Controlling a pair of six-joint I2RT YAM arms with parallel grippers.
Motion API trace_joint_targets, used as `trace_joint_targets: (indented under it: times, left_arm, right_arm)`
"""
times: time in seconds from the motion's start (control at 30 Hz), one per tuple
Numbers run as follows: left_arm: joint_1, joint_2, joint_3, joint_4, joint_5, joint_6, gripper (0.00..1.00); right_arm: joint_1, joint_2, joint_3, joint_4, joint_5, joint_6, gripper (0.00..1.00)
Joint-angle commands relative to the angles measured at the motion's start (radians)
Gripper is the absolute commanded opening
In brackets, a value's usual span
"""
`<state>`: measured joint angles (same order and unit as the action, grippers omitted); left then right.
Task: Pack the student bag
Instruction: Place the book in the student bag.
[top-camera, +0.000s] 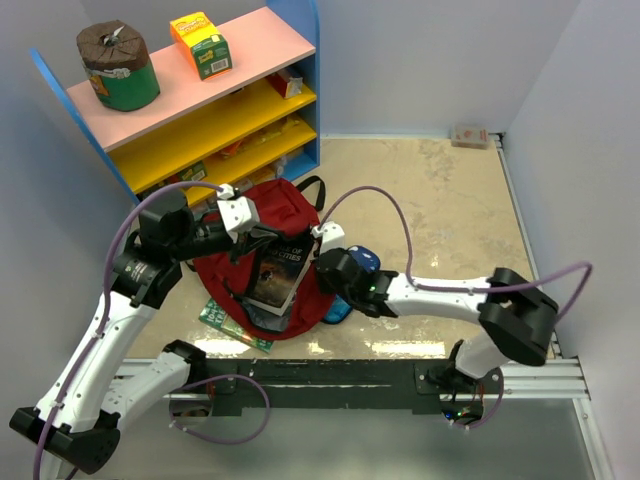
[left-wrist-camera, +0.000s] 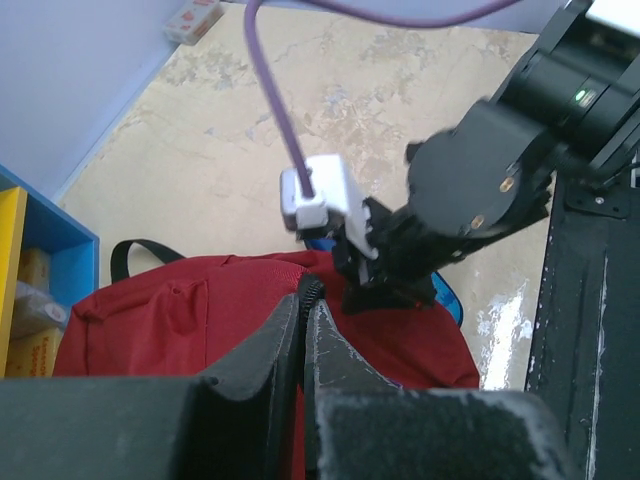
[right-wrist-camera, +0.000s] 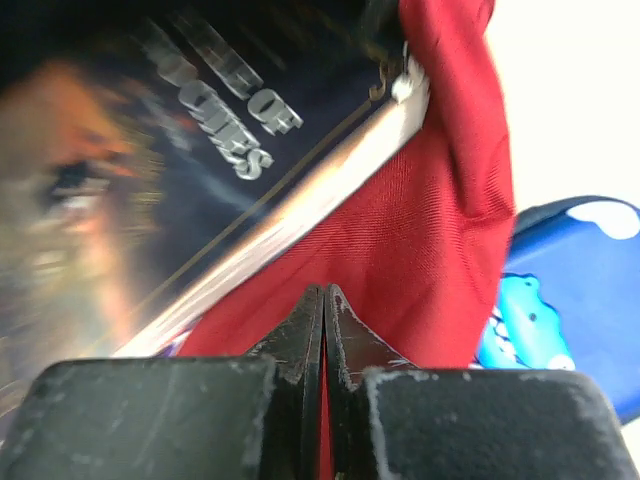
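Observation:
The dark-red student bag (top-camera: 285, 205) lies open in the middle of the table. A dark-covered book (top-camera: 280, 268) sticks out of its mouth at a slant. My left gripper (top-camera: 248, 225) is shut on the bag's black zipper edge (left-wrist-camera: 311, 290) at the far left of the opening. My right gripper (top-camera: 325, 262) is shut at the bag's right side, its tips against red fabric (right-wrist-camera: 420, 220) just below the book's (right-wrist-camera: 200, 170) page edge. I see nothing clearly pinched between its jaws. A blue pencil case (top-camera: 366, 258) lies under the right wrist.
A green book (top-camera: 232, 325) pokes out from under the bag's near edge. A coloured shelf unit (top-camera: 200, 110) stands at the back left, with a green can (top-camera: 118, 68) and an orange-green box (top-camera: 202, 45) on top. A small box (top-camera: 470, 135) sits in the far right corner.

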<state>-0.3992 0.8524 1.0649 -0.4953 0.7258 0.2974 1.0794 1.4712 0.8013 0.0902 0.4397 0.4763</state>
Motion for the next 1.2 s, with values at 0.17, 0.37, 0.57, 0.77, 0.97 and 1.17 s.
trace_joint_targets:
  times: [0.17, 0.37, 0.57, 0.77, 0.97, 1.17]
  left_arm:
    - [0.002, -0.036, 0.035, 0.113, 0.127, -0.024, 0.08]
    - [0.0, -0.052, 0.004, 0.15, 0.083, -0.041, 0.06]
    - [0.002, -0.038, -0.052, 0.179, -0.026, -0.06, 0.04]
    - [0.0, 0.036, -0.04, 0.277, -0.262, -0.118, 0.04]
    - [0.003, 0.117, 0.131, 0.339, -0.264, -0.13, 0.05]
    - [0.005, 0.137, 0.221, 0.374, -0.258, -0.121, 0.05]
  right_arm:
    - [-0.004, 0.225, 0.245, 0.072, -0.005, 0.035, 0.0]
    - [0.048, 0.201, 0.277, 0.103, 0.062, 0.01, 0.0]
    - [0.1, -0.133, 0.037, 0.085, 0.116, -0.031, 0.47]
    - [0.304, -0.272, -0.045, 0.047, -0.04, -0.24, 0.51]
    - [0.39, -0.148, 0.002, -0.027, -0.322, -0.393, 0.57]
    - [0.389, 0.013, 0.035, -0.027, -0.455, -0.404, 0.59]
